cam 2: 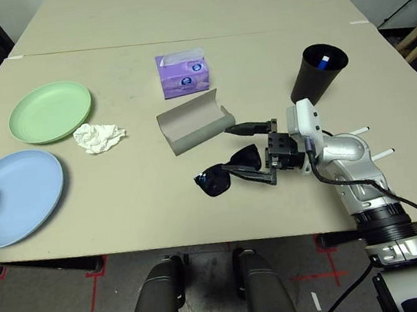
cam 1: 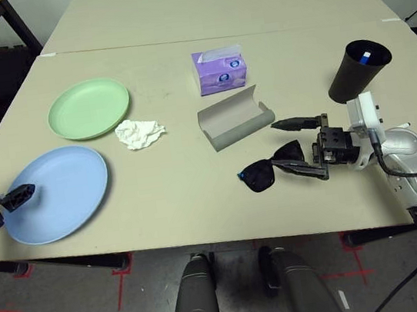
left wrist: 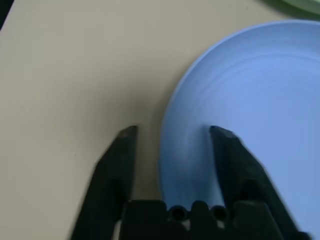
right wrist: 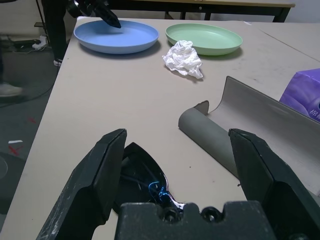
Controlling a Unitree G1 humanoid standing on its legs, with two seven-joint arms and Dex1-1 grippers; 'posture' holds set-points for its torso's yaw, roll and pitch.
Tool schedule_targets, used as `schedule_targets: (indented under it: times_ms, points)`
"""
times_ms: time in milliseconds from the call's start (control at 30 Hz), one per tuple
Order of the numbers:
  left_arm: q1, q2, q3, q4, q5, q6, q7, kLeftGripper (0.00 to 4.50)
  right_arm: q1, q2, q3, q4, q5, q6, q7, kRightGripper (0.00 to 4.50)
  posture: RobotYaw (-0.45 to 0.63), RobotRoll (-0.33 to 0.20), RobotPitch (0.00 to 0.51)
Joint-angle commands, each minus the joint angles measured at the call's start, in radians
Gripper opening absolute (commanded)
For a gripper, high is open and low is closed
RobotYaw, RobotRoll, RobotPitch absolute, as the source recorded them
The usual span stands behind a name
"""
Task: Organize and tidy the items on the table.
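Note:
My left gripper [left wrist: 172, 132] is open, one finger over the light blue plate [cam 1: 62, 192] and the other outside its near left rim. The pale green plate [cam 1: 89, 108] lies just behind the blue one. A crumpled white tissue [cam 1: 140, 132] rests on the table [cam 1: 183, 198] to the right of the plates. The grey glasses case [cam 1: 235, 123] lies open at the middle. In front of it lie the black sunglasses [cam 1: 264, 173]. My right gripper [cam 1: 298, 146] is open at their right end, with a lens [right wrist: 142, 170] showing low between its fingers.
A purple tissue box [cam 1: 220, 70] stands behind the case. A black cup [cam 1: 357, 69] holding something blue stands at the right, just behind my right wrist. A second table adjoins the far edge.

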Motion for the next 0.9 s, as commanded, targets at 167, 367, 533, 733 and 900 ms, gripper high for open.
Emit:
schedule_targets:
  times_ms: [167, 367, 533, 733, 900]
  points:
    - [-0.008, 0.018, -0.017, 0.028, 0.015, -0.018, -0.015, 0.03, 0.004, -0.002, 0.02, -0.024, -0.006, 0.011, -0.015, 4.5, 0.17, 0.0, 0.176]
    - [-0.037, 0.01, -0.024, 0.029, 0.015, -0.027, -0.015, 0.03, 0.008, -0.007, 0.023, -0.022, -0.008, 0.008, -0.02, 4.5, 0.17, 0.0, 0.177]
    - [-0.067, 0.008, -0.037, 0.036, 0.014, -0.031, -0.021, 0.03, 0.01, -0.007, 0.023, -0.013, -0.011, -0.001, -0.017, 4.5, 0.17, 0.0, 0.177]
    - [-0.106, 0.001, -0.037, 0.057, 0.005, -0.028, -0.021, 0.03, 0.009, -0.005, 0.023, -0.005, -0.015, -0.008, -0.016, 4.5, 0.17, 0.0, 0.176]
    - [-0.119, -0.018, -0.012, 0.059, -0.028, 0.014, -0.024, 0.03, 0.009, -0.004, 0.022, -0.004, -0.019, -0.009, -0.019, 4.5, 0.17, 0.0, 0.176]
